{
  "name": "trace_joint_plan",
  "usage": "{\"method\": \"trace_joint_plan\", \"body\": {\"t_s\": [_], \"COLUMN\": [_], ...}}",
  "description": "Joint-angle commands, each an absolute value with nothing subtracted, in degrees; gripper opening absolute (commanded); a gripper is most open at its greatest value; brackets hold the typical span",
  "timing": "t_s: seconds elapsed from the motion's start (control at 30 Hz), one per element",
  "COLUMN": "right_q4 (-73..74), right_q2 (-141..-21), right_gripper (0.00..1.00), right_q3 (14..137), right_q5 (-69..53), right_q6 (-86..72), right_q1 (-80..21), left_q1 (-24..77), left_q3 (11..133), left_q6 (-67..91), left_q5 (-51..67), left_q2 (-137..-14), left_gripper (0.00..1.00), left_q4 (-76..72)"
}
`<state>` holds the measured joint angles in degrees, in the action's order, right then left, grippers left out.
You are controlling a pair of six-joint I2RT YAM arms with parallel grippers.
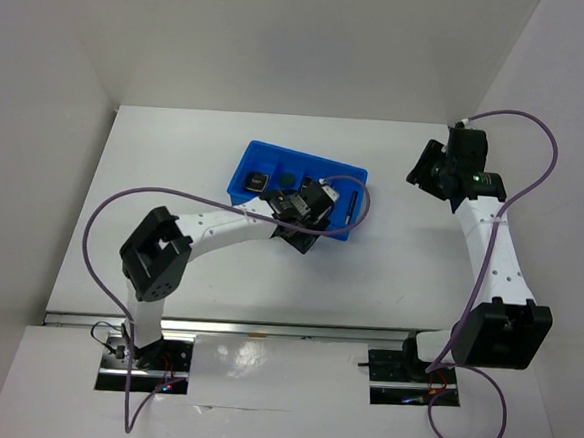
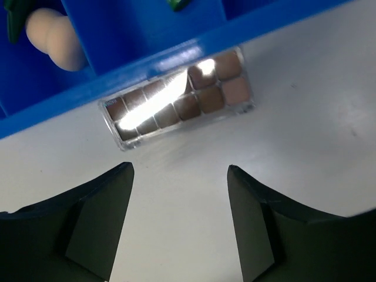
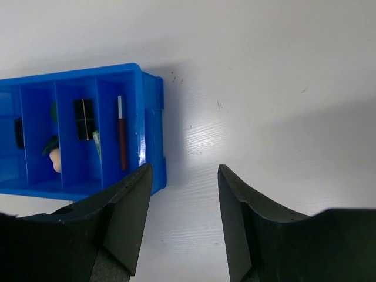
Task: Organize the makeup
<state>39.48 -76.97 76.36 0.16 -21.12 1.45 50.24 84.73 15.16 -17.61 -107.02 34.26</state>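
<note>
A pinkish flat palette [image 2: 179,100] with brown pans lies on the white table, pressed against the outer wall of the blue tray [image 2: 147,56]. My left gripper [image 2: 179,171] hangs just short of it, open, nothing between the fingers. Inside the tray I see a peach sponge [image 2: 53,35], a black-gold case [image 3: 84,118], a thin pencil [image 3: 121,132], a black square compact [image 1: 256,181] and a dark green round piece [image 1: 288,180]. My right gripper [image 3: 183,171] is open and empty above bare table, right of the tray [image 3: 150,117].
The left arm [image 1: 221,229] reaches across the table to the tray's near edge [image 1: 273,210]. The right arm [image 1: 495,253] stands along the right side, close to the white side wall. Purple cables loop from both arms.
</note>
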Motion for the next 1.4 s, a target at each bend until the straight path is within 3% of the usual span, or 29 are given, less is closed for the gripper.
{"method": "trace_joint_plan", "body": {"t_s": [0.0, 0.13, 0.23, 0.53, 0.7, 1.2, 1.37], "right_q4": [38.23, 38.23, 38.23, 38.23, 38.23, 38.23, 37.71], "right_q2": [-76.03, -76.03, -76.03, -76.03, -76.03, -76.55, -76.55], "right_gripper": [0.56, 0.56, 0.56, 0.56, 0.56, 0.56, 0.56], "right_q3": [76.29, 76.82, 76.82, 76.82, 76.82, 76.82, 76.82], "right_q5": [-0.26, -0.26, -0.26, -0.26, -0.26, -0.79, -1.32], "right_q6": [-20.39, -20.39, -20.39, -20.39, -20.39, -20.39, -20.39], "right_q1": [1.85, 1.85, 1.85, 1.85, 1.85, 1.85, 1.85], "left_q1": [49.31, 49.31, 49.31, 45.44, 45.44, 48.51, 49.13], "left_q3": [88.76, 91.22, 91.76, 90.0, 84.56, 73.39, 75.49], "left_q6": [13.45, 8.8, 6.86, 6.67, 9.84, 15.73, 18.36], "left_q5": [-24.87, -24.35, -22.94, -4.5, -0.45, 0.88, -4.47], "left_q2": [-110.82, -115.04, -117.25, -118.47, -116.64, -108.9, -105.03], "left_gripper": [0.79, 0.92, 0.96, 0.95, 0.94, 0.9, 0.81], "left_q4": [33.4, 31.03, 29.37, 26.8, 26.81, 25.84, 24.61]}}
